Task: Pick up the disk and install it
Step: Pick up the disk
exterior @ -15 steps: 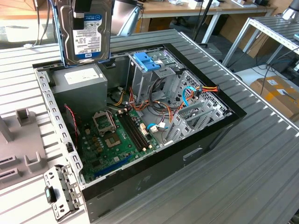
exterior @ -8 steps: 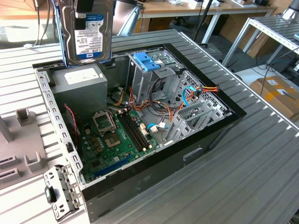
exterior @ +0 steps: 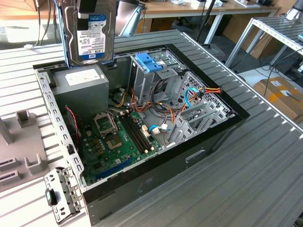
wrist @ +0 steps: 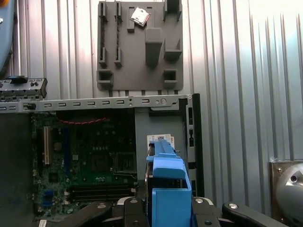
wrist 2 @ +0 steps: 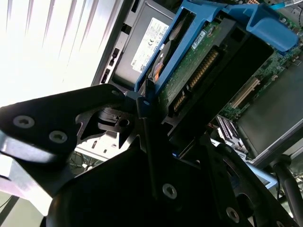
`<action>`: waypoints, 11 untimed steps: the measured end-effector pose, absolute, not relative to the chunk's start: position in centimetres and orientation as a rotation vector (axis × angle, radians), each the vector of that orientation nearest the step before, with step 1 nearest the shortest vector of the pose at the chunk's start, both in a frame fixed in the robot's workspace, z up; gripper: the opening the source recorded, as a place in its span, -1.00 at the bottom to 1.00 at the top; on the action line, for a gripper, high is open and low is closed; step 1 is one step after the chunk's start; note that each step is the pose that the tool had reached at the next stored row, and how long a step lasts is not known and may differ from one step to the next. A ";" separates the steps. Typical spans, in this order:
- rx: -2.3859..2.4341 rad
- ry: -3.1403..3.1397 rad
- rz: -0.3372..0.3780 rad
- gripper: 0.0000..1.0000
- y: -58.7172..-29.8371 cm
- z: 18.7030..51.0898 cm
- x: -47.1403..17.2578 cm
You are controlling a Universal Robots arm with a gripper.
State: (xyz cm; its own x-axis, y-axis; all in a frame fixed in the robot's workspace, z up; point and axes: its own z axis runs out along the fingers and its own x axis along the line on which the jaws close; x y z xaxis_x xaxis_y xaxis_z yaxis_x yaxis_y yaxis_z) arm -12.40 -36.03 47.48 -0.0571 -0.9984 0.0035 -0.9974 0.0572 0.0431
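Ribbed grey metal forms the surface (exterior: 265, 156), with more benches in the room behind it. An open black computer case (exterior: 156, 182) lies on it, insides facing up. Inside, a grey power-supply box (exterior: 78, 87) with a white sticker sits toward ten o'clock in the exterior view. A green motherboard (exterior: 118, 142) fills the floor of the case toward seven o'clock. A metal drive cage topped by a light-blue plastic tray (exterior: 149, 61) stands toward twelve o'clock. Outside the case, at nine o'clock, a grey moulded fixture plate (exterior: 19, 156) rests on the surface.

The disk (exterior: 91, 33) hangs upright at eleven o'clock, above the power-supply box and clear of it. Its white label faces the exterior camera. In the second wrist view its green circuit-board side and blue side rails show. The tool (wrist 2: 151, 111) is clamped on the disk's upper end, one black finger on either face.
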 end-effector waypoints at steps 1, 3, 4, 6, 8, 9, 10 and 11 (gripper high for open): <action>2.135 -2.260 -0.045 -0.28 -36.0 47.5 -12.4; 2.135 -2.260 -0.045 -0.28 -36.1 47.5 -12.3; 2.135 -2.260 -0.045 -0.28 -36.1 47.5 -12.3; 2.135 -2.260 -0.045 -0.28 -36.1 47.5 -12.2; 2.135 -2.260 -0.045 -0.28 -36.1 47.5 -12.2; 2.135 -2.260 -0.045 -0.28 -36.1 47.5 -12.1; 2.135 -2.260 -0.045 -0.28 -36.1 47.5 -12.1; 2.135 -2.260 -0.045 -0.28 -36.2 47.5 -12.1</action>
